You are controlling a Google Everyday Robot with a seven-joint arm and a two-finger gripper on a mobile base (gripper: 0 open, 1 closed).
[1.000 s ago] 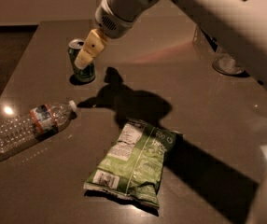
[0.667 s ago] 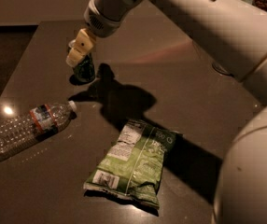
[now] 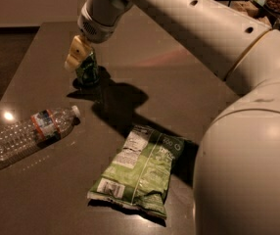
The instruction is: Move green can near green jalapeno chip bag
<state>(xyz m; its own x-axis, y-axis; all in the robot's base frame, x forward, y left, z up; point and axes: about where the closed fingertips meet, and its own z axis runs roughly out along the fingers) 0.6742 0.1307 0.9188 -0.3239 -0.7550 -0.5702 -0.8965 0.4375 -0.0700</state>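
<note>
The dark worktop (image 3: 194,102) carries everything. The robot's pale arm (image 3: 194,23) reaches across it from the right foreground toward the far left. The green jalapeno chip bag (image 3: 142,173) lies flat in the near middle, label side up. A clear water bottle (image 3: 30,136) lies on its side to the left of the bag and apart from it, with its cap pointing toward the middle. The green can (image 3: 88,70) stands upright toward the far left of the worktop, well apart from the bag, and the arm's shadow stretches between the two. The gripper (image 3: 78,55) is right at the can, overlapping its upper left side. It has not yet closed on the can.

The step in hand looks like securing the can before carrying it. To do it well, the grip should sit around the can's mid-body and square to it (thin aluminium dents or slips if pinched at the rim or off-centre). The hold should be firm before any lift, and the lift need only clear the worktop. The path to the bag is best kept to the open strip on the bag's far side, away from the bottle, which would likely roll if nudged. The can should go down upright just beside the bag's edge, not on the crinkled film, where it could tip.
</note>
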